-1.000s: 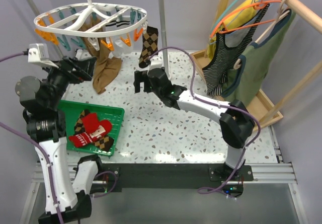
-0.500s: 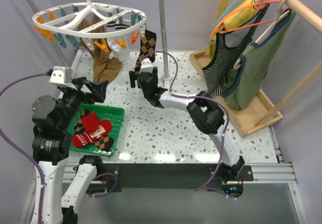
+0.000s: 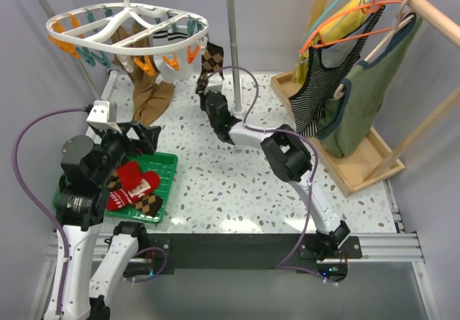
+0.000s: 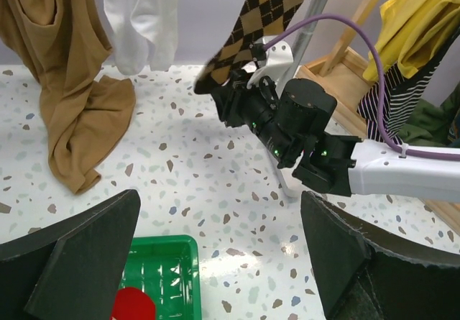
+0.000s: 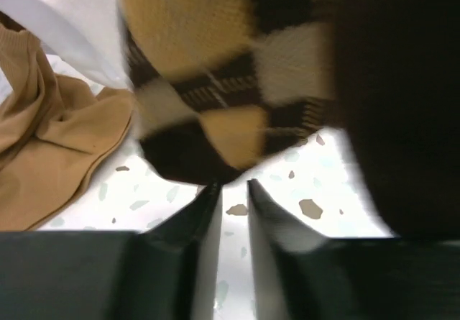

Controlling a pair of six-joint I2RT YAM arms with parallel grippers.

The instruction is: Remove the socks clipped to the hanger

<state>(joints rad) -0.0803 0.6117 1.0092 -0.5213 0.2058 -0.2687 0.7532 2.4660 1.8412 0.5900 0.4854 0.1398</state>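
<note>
Above the speckled tabletop (image 3: pixel 237 183), far left, the hanger (image 3: pixel 129 29) carries clipped socks (image 3: pixel 147 93); left gripper (image 3: pixel 146 139) hovers released by the green tray (image 3: pixel 169 163). Left wrist: right gripper (image 4: pixel 231 103) at the argyle sock (image 4: pixel 269 3) toe, probably to pull. Right wrist: jaws narrowed, grip unclear.

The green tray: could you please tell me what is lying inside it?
Inside the green tray lie red socks with white patterned cuffs and a brown-and-black argyle sock. The left arm covers the tray's left part, so anything there cannot be seen.
</note>
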